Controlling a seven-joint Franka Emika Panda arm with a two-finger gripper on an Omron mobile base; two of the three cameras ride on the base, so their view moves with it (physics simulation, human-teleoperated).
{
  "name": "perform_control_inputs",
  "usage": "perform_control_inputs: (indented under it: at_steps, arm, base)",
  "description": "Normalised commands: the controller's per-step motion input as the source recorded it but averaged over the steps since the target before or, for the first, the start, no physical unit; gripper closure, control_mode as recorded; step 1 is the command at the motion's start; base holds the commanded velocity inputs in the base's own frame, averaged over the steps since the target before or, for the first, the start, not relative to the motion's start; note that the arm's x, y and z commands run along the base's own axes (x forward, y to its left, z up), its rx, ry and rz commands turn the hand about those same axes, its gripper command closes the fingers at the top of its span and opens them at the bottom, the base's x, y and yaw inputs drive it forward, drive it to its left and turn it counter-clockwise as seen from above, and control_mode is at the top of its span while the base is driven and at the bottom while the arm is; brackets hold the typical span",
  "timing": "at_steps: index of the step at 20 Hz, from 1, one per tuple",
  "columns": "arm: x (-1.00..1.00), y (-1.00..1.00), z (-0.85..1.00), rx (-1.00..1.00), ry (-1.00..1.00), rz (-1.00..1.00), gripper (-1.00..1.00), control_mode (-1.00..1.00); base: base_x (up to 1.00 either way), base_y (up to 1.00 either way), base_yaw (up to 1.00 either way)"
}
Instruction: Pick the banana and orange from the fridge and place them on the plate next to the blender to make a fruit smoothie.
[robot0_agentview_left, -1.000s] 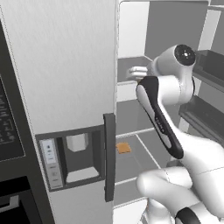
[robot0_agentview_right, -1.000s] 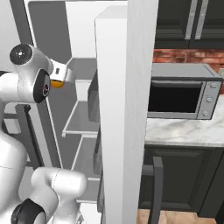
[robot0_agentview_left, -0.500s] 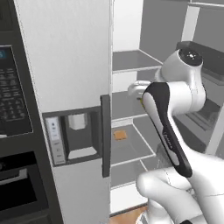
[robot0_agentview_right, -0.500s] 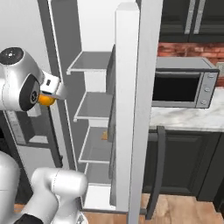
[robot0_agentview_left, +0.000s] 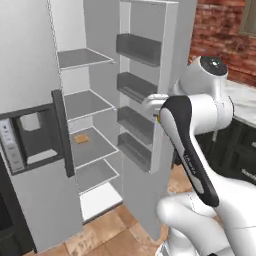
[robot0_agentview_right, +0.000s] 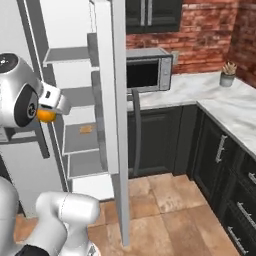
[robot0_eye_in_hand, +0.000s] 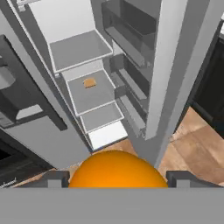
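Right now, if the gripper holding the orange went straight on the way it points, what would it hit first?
Probably the fridge: the gripper, shut on the orange, points at its low shelves. Depth is unclear.

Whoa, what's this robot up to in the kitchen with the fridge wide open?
The white arm's gripper is closed around an orange, holding it in the air in front of the open fridge. Inside, a flat tan-orange square lies on one grey shelf. A microwave and a small potted plant stand on the marble counter to the right.
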Motion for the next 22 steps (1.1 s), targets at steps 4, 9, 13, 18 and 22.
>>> perform_control_inputs:
  at_steps: [4,9,13,18,22]
  arm:
    - [0.0,0.0,0.0,0.0,0.0,0.0,1.0,1.0]
    - [0.0,0.0,0.0,0.0,0.0,0.0,1.0,1.0]
    - [0.0,0.0,0.0,0.0,0.0,0.0,1.0,1.0]
    - [0.0,0.0,0.0,0.0,0.0,0.0,1.0,1.0]
    - [0.0,0.0,0.0,0.0,0.0,0.0,1.0,1.0]
  base:
    - [-0.73,-0.26,-0.7]
    - [-0.13,-0.61,-0.75]
    - [0.0,-0.85,-0.7]
    - [0.0,-0.89,-0.67]
    - [0.48,-0.66,-0.52]
